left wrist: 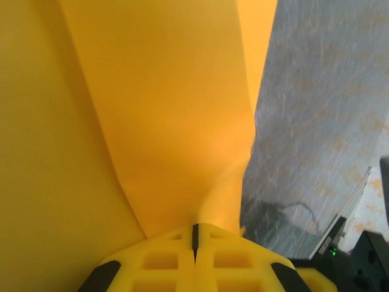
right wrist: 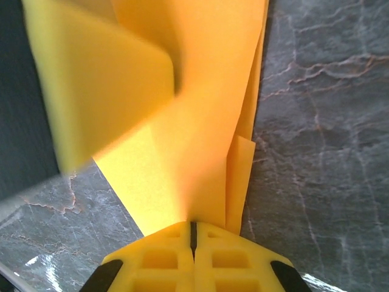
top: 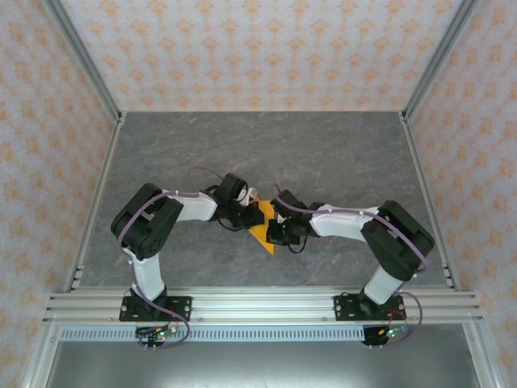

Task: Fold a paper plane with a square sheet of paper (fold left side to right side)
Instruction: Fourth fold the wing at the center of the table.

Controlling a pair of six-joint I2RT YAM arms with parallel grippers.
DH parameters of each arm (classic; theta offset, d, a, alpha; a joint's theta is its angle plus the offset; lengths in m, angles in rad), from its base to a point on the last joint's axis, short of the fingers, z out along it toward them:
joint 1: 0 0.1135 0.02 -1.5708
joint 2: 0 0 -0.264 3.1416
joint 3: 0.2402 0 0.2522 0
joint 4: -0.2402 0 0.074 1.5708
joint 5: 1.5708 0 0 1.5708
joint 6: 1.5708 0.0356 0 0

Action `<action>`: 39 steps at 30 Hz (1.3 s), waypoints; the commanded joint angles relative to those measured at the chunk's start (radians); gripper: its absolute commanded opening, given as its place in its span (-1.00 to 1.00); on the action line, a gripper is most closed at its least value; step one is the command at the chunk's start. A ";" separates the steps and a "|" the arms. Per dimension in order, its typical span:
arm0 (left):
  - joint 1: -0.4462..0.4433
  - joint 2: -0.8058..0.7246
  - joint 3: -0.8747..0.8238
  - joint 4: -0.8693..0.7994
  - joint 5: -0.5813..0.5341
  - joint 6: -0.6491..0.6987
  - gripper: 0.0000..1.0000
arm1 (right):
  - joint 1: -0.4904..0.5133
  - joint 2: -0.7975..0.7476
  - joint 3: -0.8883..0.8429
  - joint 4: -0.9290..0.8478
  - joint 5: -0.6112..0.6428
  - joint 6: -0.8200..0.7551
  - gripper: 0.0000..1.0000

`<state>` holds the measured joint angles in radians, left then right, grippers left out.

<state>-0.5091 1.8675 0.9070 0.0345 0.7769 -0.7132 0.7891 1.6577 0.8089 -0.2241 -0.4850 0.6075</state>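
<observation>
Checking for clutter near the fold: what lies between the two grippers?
The folded orange paper, in the top view; the left gripper and right gripper are each shut on it.

black-white arms (top: 343, 220), purple cables (top: 200, 170), yellow fingers (left wrist: 164, 263)

The sheet of paper (top: 262, 235) is plain bright orange, glowing yellow-orange up close. The table (top: 323, 145) is dark grey, marbled with pale veins and faint rusty flecks, and the walls (top: 242, 48) are pale with a repeating orange floral motif. The left arm (top: 194, 208) and right arm (top: 343, 220) are white and black with purple cables (top: 295, 208); the left gripper (left wrist: 194, 234) and right gripper (right wrist: 193, 231) are yellow with black patches.
</observation>
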 commanded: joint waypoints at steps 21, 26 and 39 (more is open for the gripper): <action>0.265 0.211 0.321 -0.215 -0.085 0.232 -1.00 | 0.025 0.060 -0.081 -0.185 0.095 -0.021 -1.00; 0.288 0.224 0.395 -0.277 -0.083 0.259 -1.00 | 0.027 0.050 -0.084 -0.165 0.084 -0.020 -1.00; 0.281 -0.206 0.088 -0.101 -0.087 0.089 -0.48 | 0.003 -0.214 -0.037 0.032 0.156 -0.064 -0.46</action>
<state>-0.2050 1.7531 1.0786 -0.1543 0.7174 -0.5503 0.8043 1.5406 0.7776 -0.2123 -0.4141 0.5659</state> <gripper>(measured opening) 0.253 0.245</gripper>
